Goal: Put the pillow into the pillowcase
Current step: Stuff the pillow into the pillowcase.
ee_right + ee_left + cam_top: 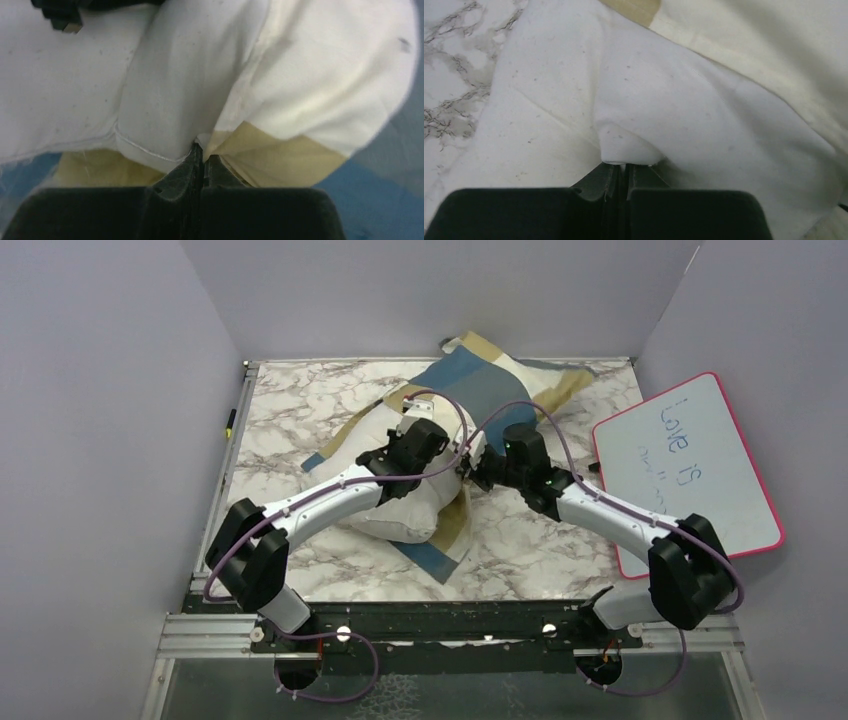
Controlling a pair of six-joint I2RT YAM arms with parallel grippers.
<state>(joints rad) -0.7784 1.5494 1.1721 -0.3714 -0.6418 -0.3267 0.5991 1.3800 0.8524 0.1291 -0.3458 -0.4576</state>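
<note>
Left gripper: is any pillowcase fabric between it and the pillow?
No. In the left wrist view, the left gripper pinches a bare fold of the pillow directly.

Matt, faintly speckled off-white cloth covers the pillow (412, 520); the pillowcase (475, 375) is thin, soft fabric in blue, tan and cream. The surface (290, 410) has a smooth marble-patterned finish; the whiteboard (700, 480), right of frame, looks slick.
</note>
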